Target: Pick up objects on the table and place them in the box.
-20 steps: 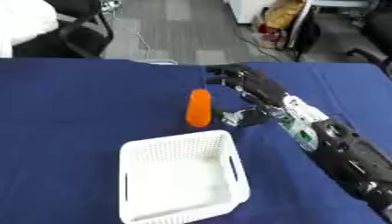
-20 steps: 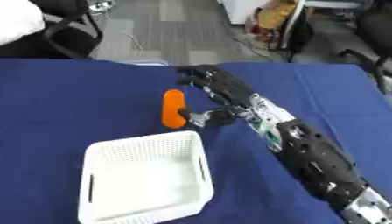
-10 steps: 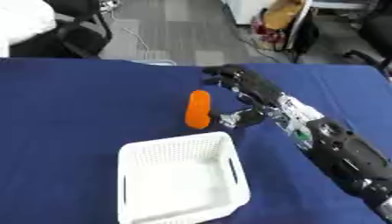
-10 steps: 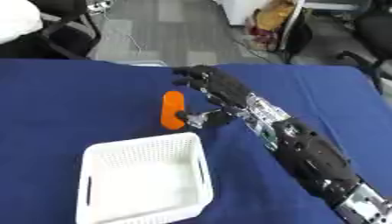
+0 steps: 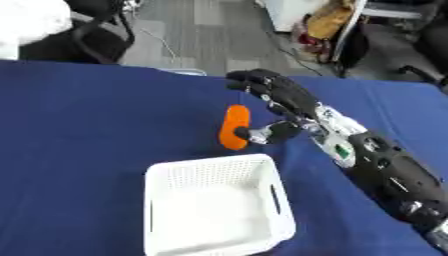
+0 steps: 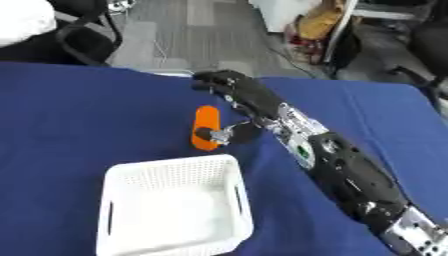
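Right hand [image 5: 282,102] at orange object [image 5: 234,127], fingers released.

Fingers extended past far end of orange object, thumb tip in front of it, not touching; no closed grasp visible. Orange object standing upright on blue table [image 5: 79,130], just beyond far rim of white box [image 5: 217,207]. Left hand out of view.

One orange object [image 5: 234,127] near the bench's middle; one white box [image 5: 216,207] toward its near edge; one robot hand [image 5: 280,100].
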You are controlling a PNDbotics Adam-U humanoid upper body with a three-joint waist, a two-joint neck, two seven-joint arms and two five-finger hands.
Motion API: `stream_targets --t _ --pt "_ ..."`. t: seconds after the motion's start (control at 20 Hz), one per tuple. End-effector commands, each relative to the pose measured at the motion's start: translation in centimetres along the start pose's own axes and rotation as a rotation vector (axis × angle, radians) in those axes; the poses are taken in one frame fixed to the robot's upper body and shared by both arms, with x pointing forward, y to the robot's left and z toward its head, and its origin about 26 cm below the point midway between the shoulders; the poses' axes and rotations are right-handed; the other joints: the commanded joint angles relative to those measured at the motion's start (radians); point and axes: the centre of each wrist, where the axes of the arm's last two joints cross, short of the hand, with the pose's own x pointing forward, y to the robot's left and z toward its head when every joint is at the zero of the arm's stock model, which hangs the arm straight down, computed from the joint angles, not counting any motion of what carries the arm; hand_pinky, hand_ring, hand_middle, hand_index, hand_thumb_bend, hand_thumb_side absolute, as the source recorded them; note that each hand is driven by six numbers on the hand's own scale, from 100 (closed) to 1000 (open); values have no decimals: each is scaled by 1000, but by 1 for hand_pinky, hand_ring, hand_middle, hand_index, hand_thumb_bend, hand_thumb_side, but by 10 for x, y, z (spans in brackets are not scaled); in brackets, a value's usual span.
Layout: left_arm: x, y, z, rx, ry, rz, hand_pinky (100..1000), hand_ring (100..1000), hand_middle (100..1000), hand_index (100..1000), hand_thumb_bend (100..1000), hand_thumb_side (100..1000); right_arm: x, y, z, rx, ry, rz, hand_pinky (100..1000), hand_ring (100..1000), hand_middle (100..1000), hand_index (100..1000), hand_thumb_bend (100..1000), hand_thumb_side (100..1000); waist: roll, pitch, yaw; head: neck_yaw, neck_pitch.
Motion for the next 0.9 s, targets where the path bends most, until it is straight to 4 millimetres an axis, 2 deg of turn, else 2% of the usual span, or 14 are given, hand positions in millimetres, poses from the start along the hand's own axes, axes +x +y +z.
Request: stream_targets --t 0.05,0.3,0.9 --pt "5 1 -9 2 -38 2 897 799 880 873 177 938 -9 -22 2 -21 10 32 873 833 913 942 555 1000 1 -11 2 -15 -13" --pt "5 1 -11 0 -45 6 897 799 880 873 177 937 -11 -25 17 -11 44 23 867 827 907 945 563 1000 -1 -4 7 -18 -15" --pt "6 -1 -15 6 -62 17 896 798 881 875 177 937 -14 -19 21 35 83 12 816 813 908 943 555 1000 0 11 23 -21 -16"
